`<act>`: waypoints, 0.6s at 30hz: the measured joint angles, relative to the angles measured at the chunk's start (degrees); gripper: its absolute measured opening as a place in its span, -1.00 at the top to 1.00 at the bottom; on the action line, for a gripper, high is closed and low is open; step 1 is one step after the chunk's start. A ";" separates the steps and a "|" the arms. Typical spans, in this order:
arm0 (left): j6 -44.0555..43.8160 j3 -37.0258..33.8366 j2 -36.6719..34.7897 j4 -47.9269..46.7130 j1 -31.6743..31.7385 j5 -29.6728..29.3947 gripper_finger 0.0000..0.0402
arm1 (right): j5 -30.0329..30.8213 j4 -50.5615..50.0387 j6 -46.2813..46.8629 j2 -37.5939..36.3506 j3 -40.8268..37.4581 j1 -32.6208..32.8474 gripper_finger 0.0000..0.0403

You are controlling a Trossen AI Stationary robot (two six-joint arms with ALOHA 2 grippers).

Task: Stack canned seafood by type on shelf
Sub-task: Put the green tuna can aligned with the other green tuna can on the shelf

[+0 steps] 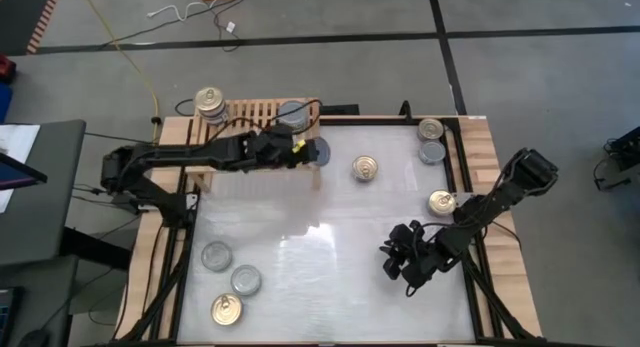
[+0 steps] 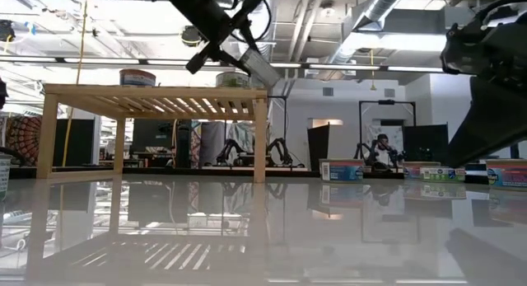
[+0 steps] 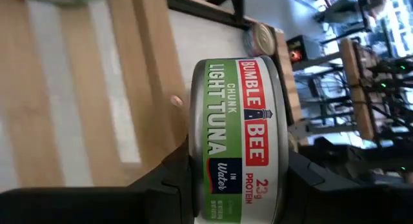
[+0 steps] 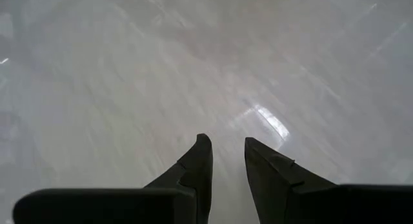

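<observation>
Green-labelled tin (image 3: 235, 140), "Bumble Bee Chunk Light Tuna in Water", clamped in left pincer (image 3: 239, 185); right pincer (image 4: 227, 161) empty.

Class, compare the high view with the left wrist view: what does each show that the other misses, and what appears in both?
Only the high view shows the whole white table, the loose cans near its front left corner, the gold-topped stack on the shelf and the right gripper hanging empty over bare table. Only the left wrist view shows the held can's label, green and red, reading light tuna in water. Both show the left gripper shut on that can beside the wooden shelf.
</observation>
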 joint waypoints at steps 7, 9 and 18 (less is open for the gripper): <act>0.72 0.00 0.04 -1.37 2.84 0.21 0.35 | 0.00 -0.03 -0.02 0.00 0.02 0.00 0.41; 0.54 0.11 -0.03 -2.35 3.10 0.24 0.35 | -0.02 -0.07 -0.08 0.00 0.02 0.00 0.41; -0.33 0.20 -0.62 -4.98 3.23 -0.84 0.29 | -0.02 -0.18 0.02 0.00 0.02 0.16 0.41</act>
